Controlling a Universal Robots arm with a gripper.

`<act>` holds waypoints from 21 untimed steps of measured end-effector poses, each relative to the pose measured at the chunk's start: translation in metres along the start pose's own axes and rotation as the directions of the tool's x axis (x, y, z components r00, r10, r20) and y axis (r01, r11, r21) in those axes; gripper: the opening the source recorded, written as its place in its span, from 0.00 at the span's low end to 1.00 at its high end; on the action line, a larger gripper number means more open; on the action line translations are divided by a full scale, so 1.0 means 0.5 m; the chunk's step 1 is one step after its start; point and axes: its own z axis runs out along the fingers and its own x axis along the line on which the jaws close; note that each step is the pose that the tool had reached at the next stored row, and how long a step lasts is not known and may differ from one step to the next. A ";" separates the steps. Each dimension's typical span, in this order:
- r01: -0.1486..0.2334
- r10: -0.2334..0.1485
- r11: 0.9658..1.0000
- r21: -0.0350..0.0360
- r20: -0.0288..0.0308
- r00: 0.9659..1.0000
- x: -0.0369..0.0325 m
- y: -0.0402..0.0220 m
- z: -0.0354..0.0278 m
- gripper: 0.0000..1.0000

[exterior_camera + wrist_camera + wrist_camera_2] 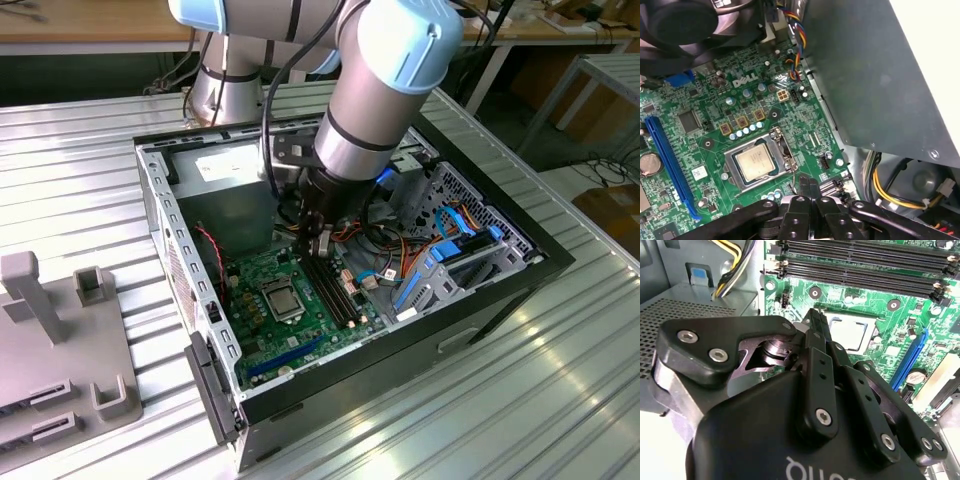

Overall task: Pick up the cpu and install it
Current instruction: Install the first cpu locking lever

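Observation:
The cpu (756,161) is a pale silver square lying flat inside the metal-framed socket (786,150) on the green motherboard (710,115). It also shows in the second wrist view (849,333) and in the exterior view (281,300). My gripper (809,186) hangs just above the board beside the socket's edge, apart from the cpu. Its black fingers (816,335) are pressed together with nothing between them. In the exterior view the gripper (318,245) reaches down into the open computer case (160,200), between the socket and the memory slots.
Black memory slots (865,255) run beside the socket, and a blue expansion slot (667,165) lies on its other side. A grey power supply box (875,75), coloured cables (795,65) and a black fan (685,25) crowd the case. A grey fixture (60,340) stands at the exterior view's left.

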 end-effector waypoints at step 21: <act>0.039 -0.039 0.999 -0.001 -0.003 0.999 0.006 0.003 0.000 0.12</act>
